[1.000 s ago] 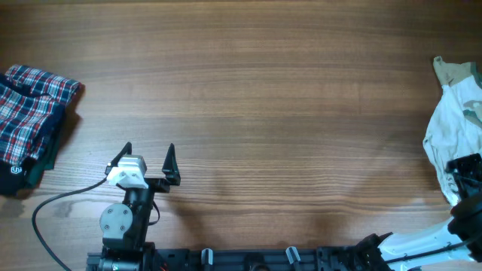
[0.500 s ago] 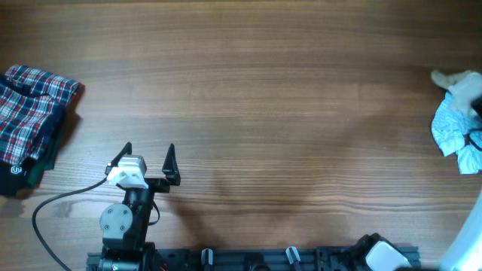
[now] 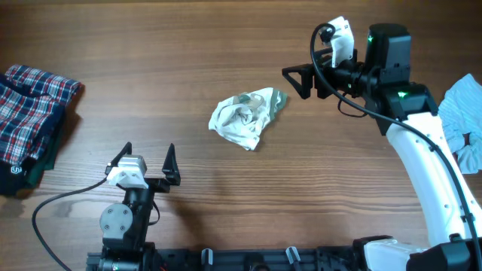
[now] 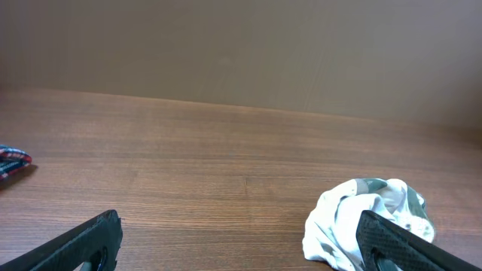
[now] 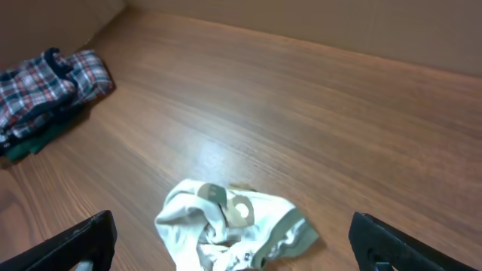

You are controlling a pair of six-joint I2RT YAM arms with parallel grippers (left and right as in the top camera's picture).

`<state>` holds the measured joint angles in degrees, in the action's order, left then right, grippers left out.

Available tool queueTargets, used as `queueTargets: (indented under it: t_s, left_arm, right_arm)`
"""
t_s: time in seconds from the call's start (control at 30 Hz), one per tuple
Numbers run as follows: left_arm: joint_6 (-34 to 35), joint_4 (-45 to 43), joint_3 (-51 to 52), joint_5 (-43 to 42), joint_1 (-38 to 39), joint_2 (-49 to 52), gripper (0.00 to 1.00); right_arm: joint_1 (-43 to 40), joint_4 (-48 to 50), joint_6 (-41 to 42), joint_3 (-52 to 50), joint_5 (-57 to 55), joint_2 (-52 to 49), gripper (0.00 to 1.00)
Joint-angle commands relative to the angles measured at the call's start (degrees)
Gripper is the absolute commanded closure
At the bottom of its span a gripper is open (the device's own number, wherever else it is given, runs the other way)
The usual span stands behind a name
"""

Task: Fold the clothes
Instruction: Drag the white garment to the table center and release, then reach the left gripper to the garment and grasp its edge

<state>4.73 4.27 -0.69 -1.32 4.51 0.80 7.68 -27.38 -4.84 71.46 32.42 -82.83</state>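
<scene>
Left gripper (image 3: 147, 154) and right gripper (image 5: 230, 245) are held wide, empty; crumpled white-and-green cloth garment (image 3: 245, 119) risks being pinched mid-heap, layers bunched.

Observed crumpled white garment (image 5: 226, 226) lying mid-bench (image 5: 316, 113), ahead of gripper (image 5: 233, 245). Fingers spread wide, both tips clear of cloth. Noted plaid stack (image 5: 49, 90) well apart, near bench corner.

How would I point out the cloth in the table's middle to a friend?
Start at the middle of the wooden table, between the plaid pile at left and pale blue cloth at right. The crumpled garment is the only white one, with greenish trim.
</scene>
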Motion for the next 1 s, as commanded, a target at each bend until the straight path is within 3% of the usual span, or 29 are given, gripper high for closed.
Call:
queueTargets:
  t_s: [0.0,0.07,0.1,0.47,0.6,0.73,0.83,0.97]
  left_arm:
    - [-1.1,0.1,0.3,0.3,0.2,-0.4,0.00]
    - [-1.1,0.1,0.3,0.3,0.2,-0.4,0.00]
    - [-1.1,0.1,0.3,0.3,0.2,-0.4,0.00]
    - [-1.1,-1.5,0.3,0.3,0.2,-0.4,0.00]
    - [-0.8,-4.6,0.3,-4.3,0.3,-0.4,0.00]
    - [11.3,-6.0,-4.0,-8.3,0.3,1.1,0.00]
    - [11.1,-0.9,-13.7,-9.6,0.3,10.4,0.01]
    - [10.9,11.0,-34.6,-16.2,0.3,36.6,0.00]
  right_arm:
    - [-0.3,-4.3,0.9,0.5,-16.0,0.2,0.00]
    - [-0.5,-8.1,5.9,0.5,-28.6,0.2,0.00]
    - [-0.8,-9.2,7.3,0.5,-29.7,0.2,0.00]
    - [-0.8,-9.8,11.2,0.4,-15.9,-6.3,0.00]
    - [-0.7,-10.8,11.2,0.4,-14.3,-8.8,0.00]
    - [0.4,-9.9,11.2,0.4,-14.3,-8.9,0.00]
    - [1.5,-9.1,11.3,0.4,-14.3,-8.9,0.00]
    - [2.6,-7.4,11.5,0.4,-14.3,-8.9,0.00]
